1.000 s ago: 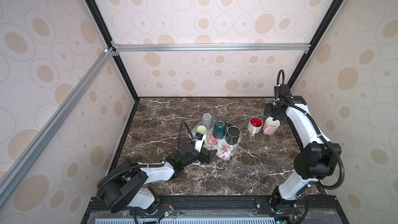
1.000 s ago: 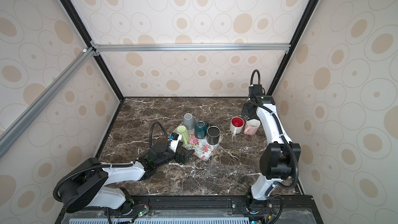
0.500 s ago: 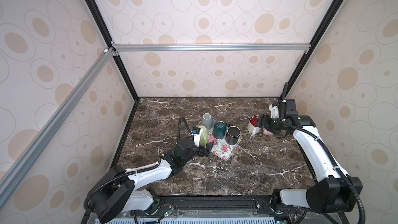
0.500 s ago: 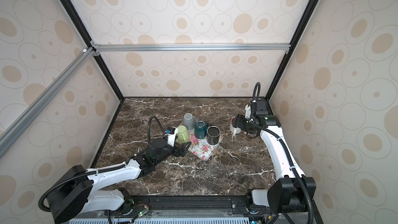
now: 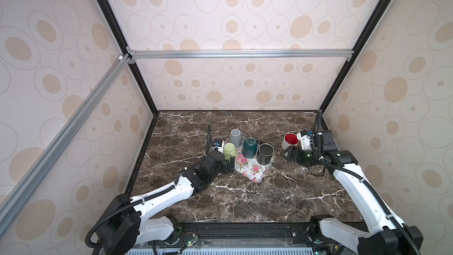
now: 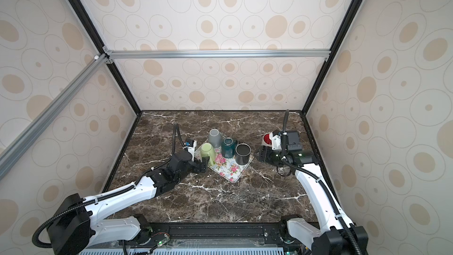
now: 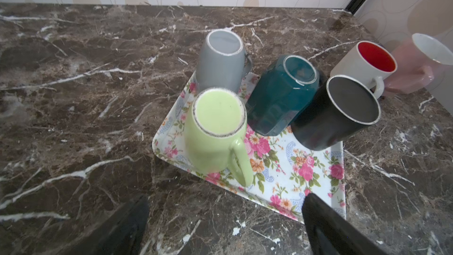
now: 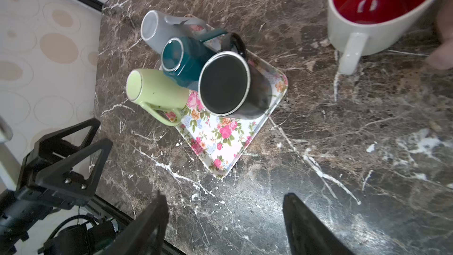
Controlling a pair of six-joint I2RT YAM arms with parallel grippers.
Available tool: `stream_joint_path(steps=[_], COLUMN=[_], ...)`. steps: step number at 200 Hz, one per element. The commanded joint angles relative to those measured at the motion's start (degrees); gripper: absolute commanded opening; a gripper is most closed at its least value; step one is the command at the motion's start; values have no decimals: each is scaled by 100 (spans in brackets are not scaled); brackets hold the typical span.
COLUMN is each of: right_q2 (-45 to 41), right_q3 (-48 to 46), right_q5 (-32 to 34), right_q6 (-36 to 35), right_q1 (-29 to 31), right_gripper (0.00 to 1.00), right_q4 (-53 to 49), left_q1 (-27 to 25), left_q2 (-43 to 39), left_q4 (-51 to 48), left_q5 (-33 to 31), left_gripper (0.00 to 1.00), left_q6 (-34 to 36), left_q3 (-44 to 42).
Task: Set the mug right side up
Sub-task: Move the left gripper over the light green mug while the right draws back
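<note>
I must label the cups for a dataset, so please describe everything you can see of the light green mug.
The light green mug looks like glazed ceramic, pale green all over, with a darker speckled ring around its flat base. It stands upside down, base up and mouth down, on the near left part of the floral tray. Its loop handle points toward the left claw, which is open and not touching it. The teal mug stands very close beside it; whether they touch I cannot tell. The grey mug stands just behind.

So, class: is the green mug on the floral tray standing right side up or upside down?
Upside down. The green mug shows its flat closed base on top, ringed by the unglazed foot, and its mouth sits down on the floral tray.
</note>
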Motion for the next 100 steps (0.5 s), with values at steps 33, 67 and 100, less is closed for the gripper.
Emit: stream_joint_path(steps=[33,67,100], right_q2=[-593,-656,-441], right_q3=[-880,-1165,-1466], right_q5=[-407,74,409], right_q6=[340,357,312], right_q1=[587,923,1037], right_gripper=[78,78,78], right_q4=[1396,1894,2230], left_q1=[-70,-67,-105], left_q2=[-295,-107,180], left_q4=[21,92,138], left_q5=[143,87,74], left_gripper=[98,98,98], left_q6=[-693,-840,-1078], left_q3=[-120,-135,1])
